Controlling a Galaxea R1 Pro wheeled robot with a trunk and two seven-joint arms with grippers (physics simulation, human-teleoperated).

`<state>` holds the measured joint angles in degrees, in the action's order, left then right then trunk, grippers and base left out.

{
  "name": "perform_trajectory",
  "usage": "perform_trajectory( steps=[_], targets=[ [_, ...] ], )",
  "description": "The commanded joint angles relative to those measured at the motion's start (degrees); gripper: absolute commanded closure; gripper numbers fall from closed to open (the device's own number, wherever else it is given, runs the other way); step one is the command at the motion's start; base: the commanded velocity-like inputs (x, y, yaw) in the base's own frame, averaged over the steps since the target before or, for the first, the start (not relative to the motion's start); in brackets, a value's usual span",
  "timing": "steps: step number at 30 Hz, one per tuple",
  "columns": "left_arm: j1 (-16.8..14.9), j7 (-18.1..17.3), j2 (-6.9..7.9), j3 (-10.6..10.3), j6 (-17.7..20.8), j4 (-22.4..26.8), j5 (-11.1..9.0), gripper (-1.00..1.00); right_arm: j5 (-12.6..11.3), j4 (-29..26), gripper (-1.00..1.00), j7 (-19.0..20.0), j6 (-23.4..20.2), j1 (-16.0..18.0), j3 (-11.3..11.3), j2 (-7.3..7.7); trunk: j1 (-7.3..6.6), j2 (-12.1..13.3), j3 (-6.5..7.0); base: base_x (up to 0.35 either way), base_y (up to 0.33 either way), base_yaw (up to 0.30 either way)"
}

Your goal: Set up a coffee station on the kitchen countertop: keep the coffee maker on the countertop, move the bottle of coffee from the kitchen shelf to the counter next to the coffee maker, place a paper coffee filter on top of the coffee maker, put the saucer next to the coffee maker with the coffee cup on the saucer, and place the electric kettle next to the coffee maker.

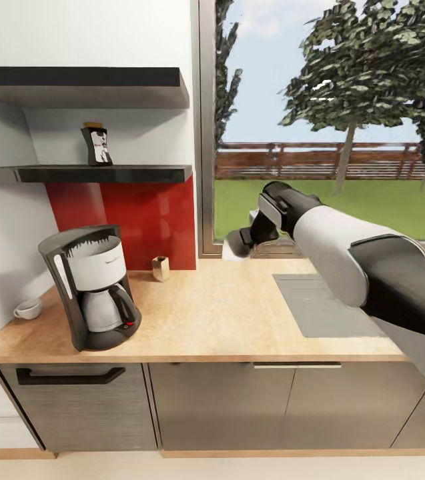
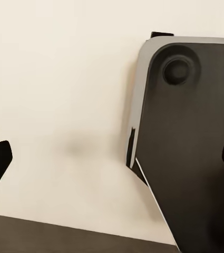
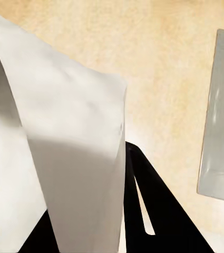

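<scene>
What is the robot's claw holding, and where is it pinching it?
The right claw pinches a white paper coffee filter by its lower edge. The left claw is open, holding nothing.

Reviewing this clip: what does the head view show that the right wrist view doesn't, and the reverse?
Head view alone: the coffee maker, the bottle of coffee on the shelf, a cup by the wall, and the right hand raised over the counter. Right wrist view alone: a white paper sheet up close, apparently held. Both: the wooden countertop and its grey inset panel.
</scene>
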<state>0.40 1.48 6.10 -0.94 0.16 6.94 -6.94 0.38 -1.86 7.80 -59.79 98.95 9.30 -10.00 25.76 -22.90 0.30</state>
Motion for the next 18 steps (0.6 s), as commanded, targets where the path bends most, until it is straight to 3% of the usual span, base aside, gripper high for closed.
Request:
perform_trajectory(
  steps=[1,7,8,11,18],
  targets=[
    [0.04,0.10,-0.01,-0.13,0.02,0.10,-0.62,-1.00,-0.23,0.05,1.00,0.37,-0.21,0.29,0.46,0.00,0.02,-0.02,-0.02,0.000,0.000,0.000],
    [0.04,0.10,-0.28,-0.16,0.03,0.09,-0.69,-1.00,-5.96,0.35,1.00,0.37,-0.21,3.42,0.34,0.00,0.02,-0.02,-0.02,0.000,0.000,0.000],
    [0.04,0.10,-0.73,-0.13,0.03,0.09,-0.67,-1.00,-8.53,0.42,1.00,0.37,-0.21,5.65,0.24,0.00,0.02,-0.02,-0.02,0.000,0.000,0.000],
    [0.04,0.10,-0.86,-0.12,0.02,0.09,-0.77,-1.00,-11.56,0.51,1.00,0.37,-0.21,8.73,-0.60,0.00,0.02,-0.02,-0.02,0.000,0.000,0.000],
    [0.04,0.10,-0.92,0.01,0.05,0.16,-1.03,-1.00,-13.39,0.54,1.00,0.35,-0.21,12.42,-2.63,0.00,0.02,-0.02,-0.02,0.000,0.000,0.000]
  ],
)
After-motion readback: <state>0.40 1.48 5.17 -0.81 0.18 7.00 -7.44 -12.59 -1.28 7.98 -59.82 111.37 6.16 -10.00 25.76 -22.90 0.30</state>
